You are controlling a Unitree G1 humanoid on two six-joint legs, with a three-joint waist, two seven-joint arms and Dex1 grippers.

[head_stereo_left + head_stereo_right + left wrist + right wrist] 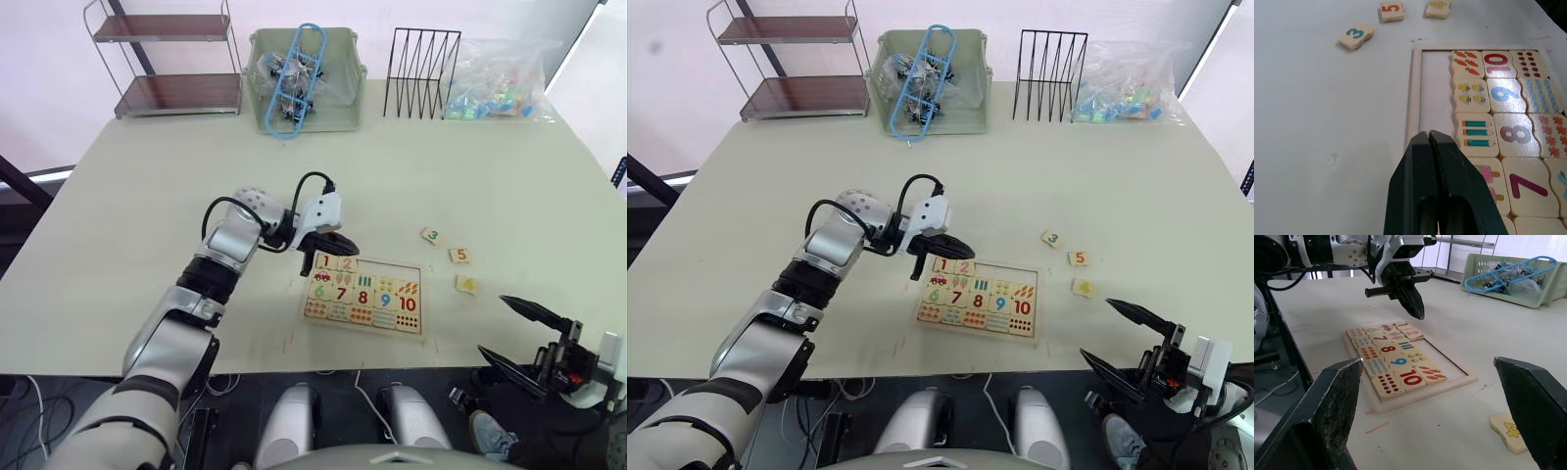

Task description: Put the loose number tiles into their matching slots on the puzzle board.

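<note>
The puzzle board (364, 294) lies near the table's front edge. Tiles 1 (324, 261) and 2 (347, 262) sit in its far row, and the rest of that row's matching slots (1434, 88) is bare. Three loose number tiles rest on the table to the board's right: the 3 (430, 236), the 5 (458, 256) and the 4 (466, 285). My left gripper (338, 245) hangs shut and empty just above the board's far left corner, over the 2 tile. Off the table's front right corner, my right gripper (529, 338) is open and holds nothing.
At the table's far side stand a green bin (343, 108) holding a blue plastic frame (294, 78), a two-shelf rack (171, 59), a black wire rack (421, 59) and a clear bag of coloured pieces (495, 83).
</note>
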